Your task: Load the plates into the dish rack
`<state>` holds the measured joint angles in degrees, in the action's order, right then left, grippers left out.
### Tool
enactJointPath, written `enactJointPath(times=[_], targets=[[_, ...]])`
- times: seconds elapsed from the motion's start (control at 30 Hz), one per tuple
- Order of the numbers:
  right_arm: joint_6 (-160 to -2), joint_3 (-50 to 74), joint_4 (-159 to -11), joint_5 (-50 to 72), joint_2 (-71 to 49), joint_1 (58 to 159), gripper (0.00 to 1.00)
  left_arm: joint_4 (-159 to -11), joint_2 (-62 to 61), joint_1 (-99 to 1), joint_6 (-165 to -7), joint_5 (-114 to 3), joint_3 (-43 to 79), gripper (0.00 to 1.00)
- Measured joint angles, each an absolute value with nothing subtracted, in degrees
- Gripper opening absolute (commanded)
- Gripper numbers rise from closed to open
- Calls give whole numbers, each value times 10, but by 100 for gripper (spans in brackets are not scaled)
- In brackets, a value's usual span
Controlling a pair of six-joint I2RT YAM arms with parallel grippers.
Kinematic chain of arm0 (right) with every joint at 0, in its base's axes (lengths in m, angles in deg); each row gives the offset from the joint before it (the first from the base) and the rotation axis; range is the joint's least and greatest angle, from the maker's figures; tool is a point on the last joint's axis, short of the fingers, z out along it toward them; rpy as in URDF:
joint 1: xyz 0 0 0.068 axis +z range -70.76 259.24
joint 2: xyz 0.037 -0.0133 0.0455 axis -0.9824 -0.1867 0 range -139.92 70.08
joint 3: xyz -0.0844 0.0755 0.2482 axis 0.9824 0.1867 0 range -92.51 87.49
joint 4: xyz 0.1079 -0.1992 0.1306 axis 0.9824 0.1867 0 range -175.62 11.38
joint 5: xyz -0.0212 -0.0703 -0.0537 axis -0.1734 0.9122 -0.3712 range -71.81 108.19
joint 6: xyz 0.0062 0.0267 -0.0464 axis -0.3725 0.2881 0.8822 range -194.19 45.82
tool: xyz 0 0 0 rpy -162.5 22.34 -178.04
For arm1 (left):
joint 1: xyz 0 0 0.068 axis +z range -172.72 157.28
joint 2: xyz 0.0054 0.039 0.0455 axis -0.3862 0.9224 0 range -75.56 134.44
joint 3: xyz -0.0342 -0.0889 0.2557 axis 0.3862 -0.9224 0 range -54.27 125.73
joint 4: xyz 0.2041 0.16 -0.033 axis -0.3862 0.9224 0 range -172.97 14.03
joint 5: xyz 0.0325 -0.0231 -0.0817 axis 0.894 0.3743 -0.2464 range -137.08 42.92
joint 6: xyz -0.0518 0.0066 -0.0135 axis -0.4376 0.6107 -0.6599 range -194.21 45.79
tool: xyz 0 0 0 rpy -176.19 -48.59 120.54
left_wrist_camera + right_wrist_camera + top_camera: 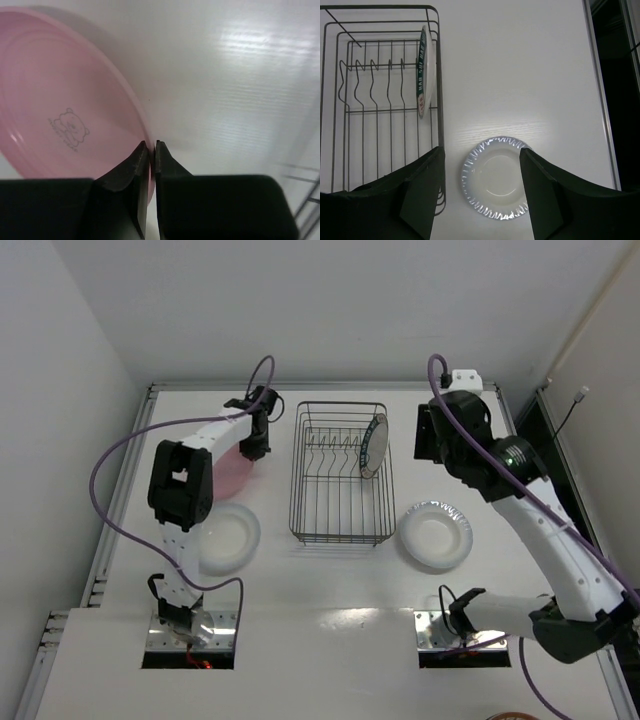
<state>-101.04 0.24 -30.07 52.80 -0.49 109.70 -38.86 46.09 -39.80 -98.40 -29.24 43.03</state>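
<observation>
pink plate (65, 100) is pinched at its rim by the left claw (152, 146), clenched tight on the edge, left of the rack (341, 403). teal-rimmed plate (374, 445) stands on edge inside the rack at its right side. right claw (481, 152) hangs released, jaws wide, above a whitish plate (495, 178) lying flat on the surface (330, 590) right of the rack. second whitish plate (225, 538) lies flat near the pink one.
</observation>
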Motion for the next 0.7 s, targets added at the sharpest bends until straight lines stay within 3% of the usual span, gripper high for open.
enactJointPath(times=[0.37,0.57,0.7], targets=[[-1022,190,-302,536,131,1096,61,-477,191,-297,-1023,-434,437,0],[-1035,272,-300,552,181,1096,67,-646,69,-310,-1112,-634,390,0],[-1041,293,-300,574,187,1096,70,-744,60,-341,-1185,-726,374,0]])
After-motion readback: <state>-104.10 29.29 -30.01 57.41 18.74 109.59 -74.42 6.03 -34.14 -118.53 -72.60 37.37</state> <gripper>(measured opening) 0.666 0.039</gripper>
